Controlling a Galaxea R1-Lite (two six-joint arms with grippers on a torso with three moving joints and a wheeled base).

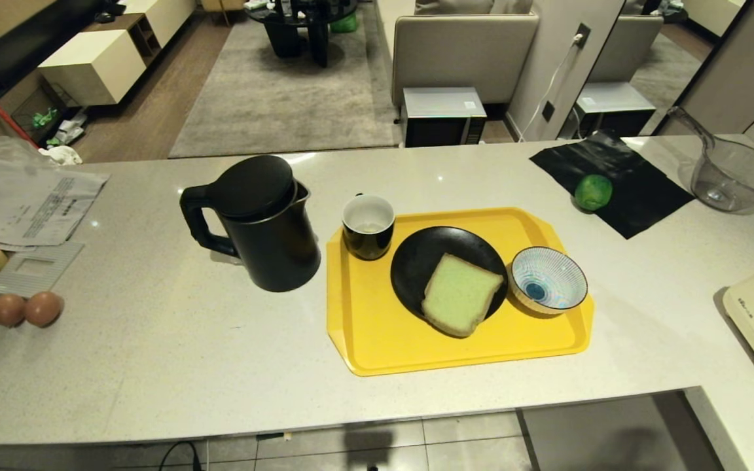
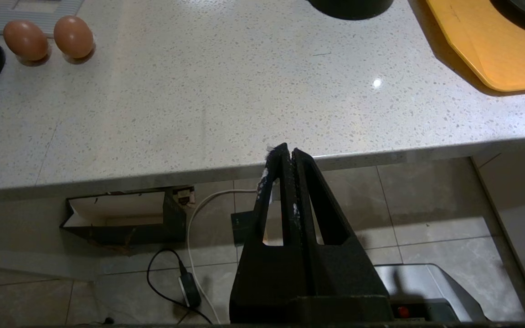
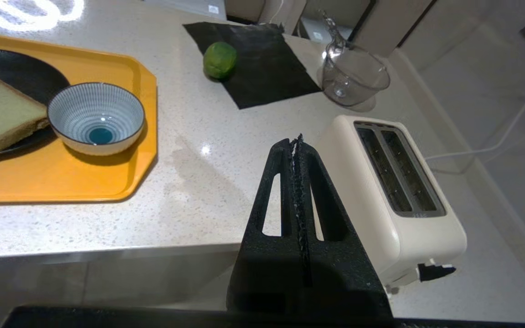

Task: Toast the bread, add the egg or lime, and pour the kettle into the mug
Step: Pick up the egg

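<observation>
Bread (image 1: 461, 294) on the black plate (image 1: 416, 261), both hands (image 2: 288, 150) (image 3: 295, 141) pressed closed, empty, near counter edge.

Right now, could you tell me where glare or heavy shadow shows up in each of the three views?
Head view: small light spots on the counter behind the kettle. Left wrist view: one bright spot on the counter beside the tray; floor below dim. Right wrist view: a blown-out ring of glare at the counter's far corner, and the bowl casts a dark shadow on the tray.
</observation>
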